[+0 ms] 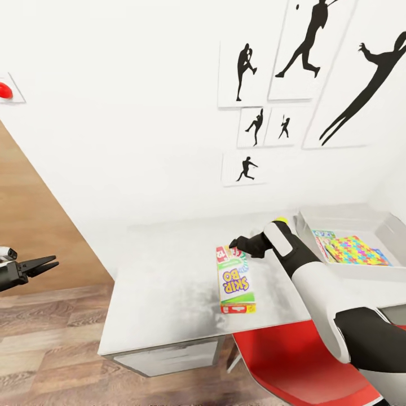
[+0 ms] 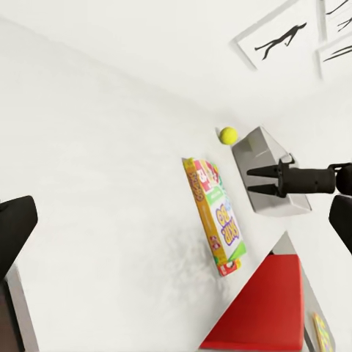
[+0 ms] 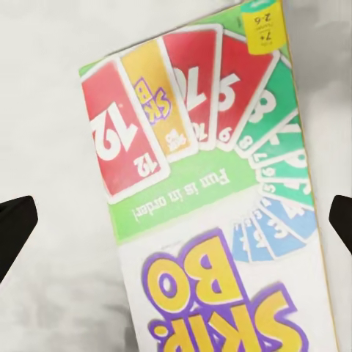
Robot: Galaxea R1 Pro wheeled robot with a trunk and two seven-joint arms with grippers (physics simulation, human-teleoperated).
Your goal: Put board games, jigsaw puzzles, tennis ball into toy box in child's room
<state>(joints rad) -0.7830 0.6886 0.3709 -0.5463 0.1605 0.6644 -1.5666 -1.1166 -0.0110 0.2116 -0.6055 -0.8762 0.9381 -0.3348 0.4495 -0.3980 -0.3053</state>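
Observation:
The Skip-Bo board game (image 1: 234,279) lies flat on the pale table (image 1: 163,282), near its front edge. My right gripper (image 1: 232,244) hovers open over the box's far end. In the right wrist view the card-printed lid (image 3: 213,183) lies between the two spread fingers. The tennis ball (image 1: 281,220) rests on the table just behind my right wrist. At the table's right stands the grey toy box (image 1: 344,217), holding a jigsaw puzzle (image 1: 359,250) and a printed game box (image 1: 323,237) partly under it. My left gripper (image 1: 49,263) hangs open over the floor, left of the table.
A red chair (image 1: 293,361) is tucked under the table's front edge beside my right arm. White drawers (image 1: 169,358) sit below the tabletop. Black sports-silhouette pictures (image 1: 299,51) hang on the white wall behind. Wood-plank floor (image 1: 51,349) lies to the left.

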